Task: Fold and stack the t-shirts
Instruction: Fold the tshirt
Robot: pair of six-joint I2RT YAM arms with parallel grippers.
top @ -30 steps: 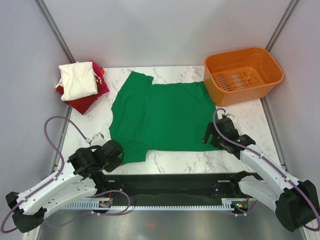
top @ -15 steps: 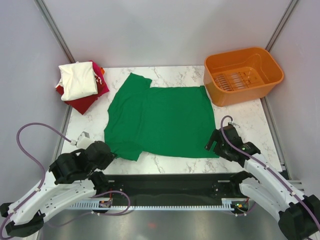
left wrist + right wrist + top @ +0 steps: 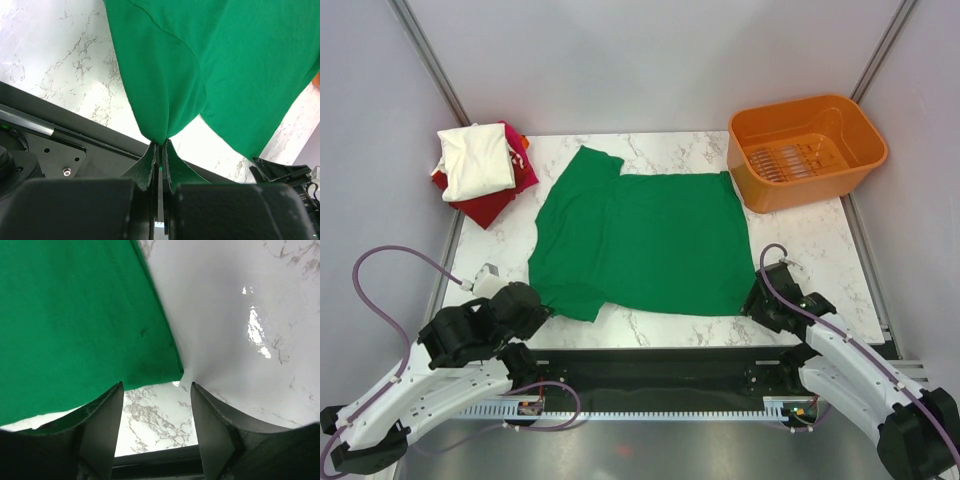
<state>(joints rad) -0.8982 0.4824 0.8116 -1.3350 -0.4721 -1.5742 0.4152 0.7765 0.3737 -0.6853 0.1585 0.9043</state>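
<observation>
The bright green t-shirt (image 3: 640, 240) lies spread flat across the middle of the marble table (image 3: 820, 240). My left gripper (image 3: 161, 145) is shut on the shirt's near-left sleeve (image 3: 160, 95), at the table's front-left edge (image 3: 535, 305). My right gripper (image 3: 155, 390) is open and empty, its fingers straddling the shirt's near-right hem corner (image 3: 172, 371) from just in front; it sits at the front right (image 3: 760, 300). A stack of folded shirts, cream-white (image 3: 475, 160) on top of red (image 3: 485, 205), lies at the back left, with a sliver of orange (image 3: 525, 142) showing.
An orange plastic basket (image 3: 805, 150) stands at the back right corner, touching the shirt's far-right edge. The black base rail (image 3: 650, 365) runs along the table's front edge. Grey walls close in on both sides.
A second ago the shirt lay slightly farther right; my left gripper pulled its sleeve up and left. My right gripper slid toward the front edge, to the hem corner.
</observation>
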